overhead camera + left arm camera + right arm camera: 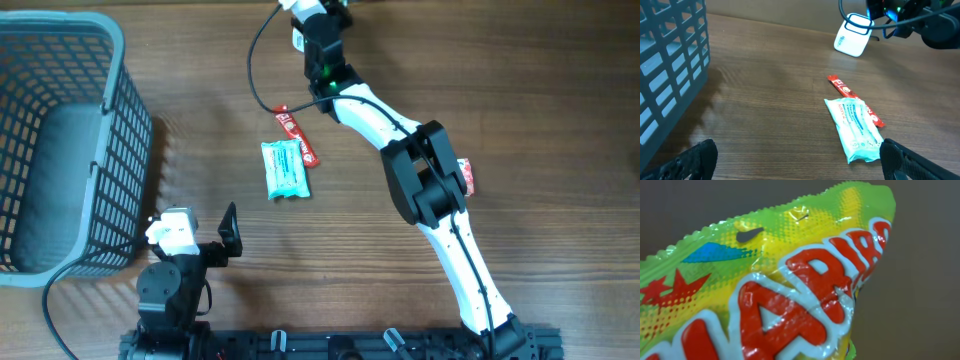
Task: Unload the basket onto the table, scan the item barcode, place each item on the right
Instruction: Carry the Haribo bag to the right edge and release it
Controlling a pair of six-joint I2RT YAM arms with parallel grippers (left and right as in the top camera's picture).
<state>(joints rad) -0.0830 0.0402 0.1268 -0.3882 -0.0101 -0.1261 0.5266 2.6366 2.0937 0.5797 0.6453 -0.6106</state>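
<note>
The right arm (pixel 462 258) has white shells, black joints and a small green light (pixel 324 73).

Wooden table (pixel 520 90) with basket (pixel 118 190), teal packet (pixel 284 169), red bar (pixel 298 137).

A brown wooden table (pixel 540 90) is seen from above, and the whole picture is filled by it. Long dark lines are drawn through the wood from nine o'clock to three o'clock. A soft shadow (pixel 170 150) is cast on it at nine o'clock. From the left wrist, a dark grey strip (pixel 765 6) is seen behind the table's far edge at twelve o'clock.
</note>
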